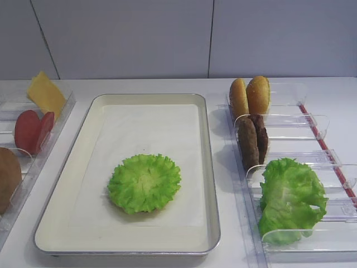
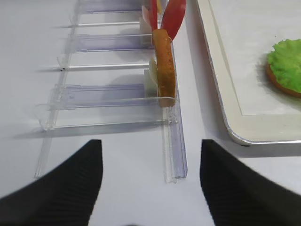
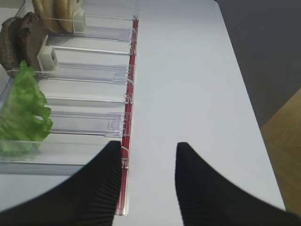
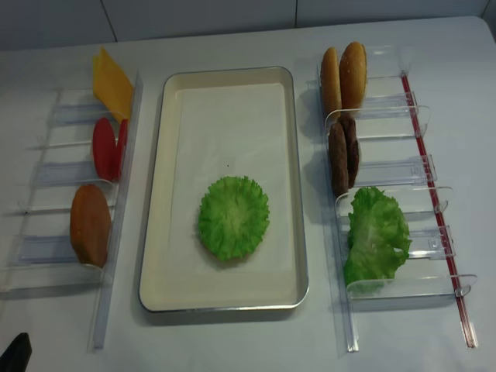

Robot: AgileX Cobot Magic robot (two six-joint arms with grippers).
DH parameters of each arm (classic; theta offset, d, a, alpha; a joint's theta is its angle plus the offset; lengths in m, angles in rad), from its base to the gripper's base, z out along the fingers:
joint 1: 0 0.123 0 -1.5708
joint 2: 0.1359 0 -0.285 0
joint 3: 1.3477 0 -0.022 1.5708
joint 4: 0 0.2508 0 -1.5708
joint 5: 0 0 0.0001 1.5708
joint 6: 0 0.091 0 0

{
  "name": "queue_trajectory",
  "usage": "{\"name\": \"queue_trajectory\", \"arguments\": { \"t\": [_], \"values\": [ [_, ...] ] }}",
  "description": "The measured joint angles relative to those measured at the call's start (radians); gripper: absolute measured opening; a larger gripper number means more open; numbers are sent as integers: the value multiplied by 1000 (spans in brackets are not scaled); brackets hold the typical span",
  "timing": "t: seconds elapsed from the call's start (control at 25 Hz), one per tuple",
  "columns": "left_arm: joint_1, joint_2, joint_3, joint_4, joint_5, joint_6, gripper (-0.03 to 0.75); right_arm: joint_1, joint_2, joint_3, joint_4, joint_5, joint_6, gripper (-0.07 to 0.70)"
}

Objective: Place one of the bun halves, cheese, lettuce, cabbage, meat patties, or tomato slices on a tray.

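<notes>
I see both tools, left (image 2: 148, 183) and right (image 3: 146, 183), spread and empty; lettuce (image 1: 144, 182) sits on tray (image 1: 207, 167).

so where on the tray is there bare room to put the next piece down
The whole far half of the tray, between the lettuce and the back rim, is bare paper. A narrow strip lies free in front of the lettuce. Both side bins are mostly empty.

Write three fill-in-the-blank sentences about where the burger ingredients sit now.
1. The frilly lettuce lies on the ____.
2. The two patties stand in a clear bin to the tray's ____.
3. The cheese leans in a clear bin beyond the red ____ slices.

Missing words: tray; right; tomato
</notes>
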Motion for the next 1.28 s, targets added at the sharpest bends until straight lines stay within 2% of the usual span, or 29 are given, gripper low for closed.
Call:
{"name": "queue_trajectory", "arguments": {
  "t": [0.24,1.28],
  "values": [
    [0,0,0,0,0,0,419,0,0,0,0,0,0,278],
    [0,0,0,0,0,0,419,0,0,0,0,2,0,275]
  ]
}}
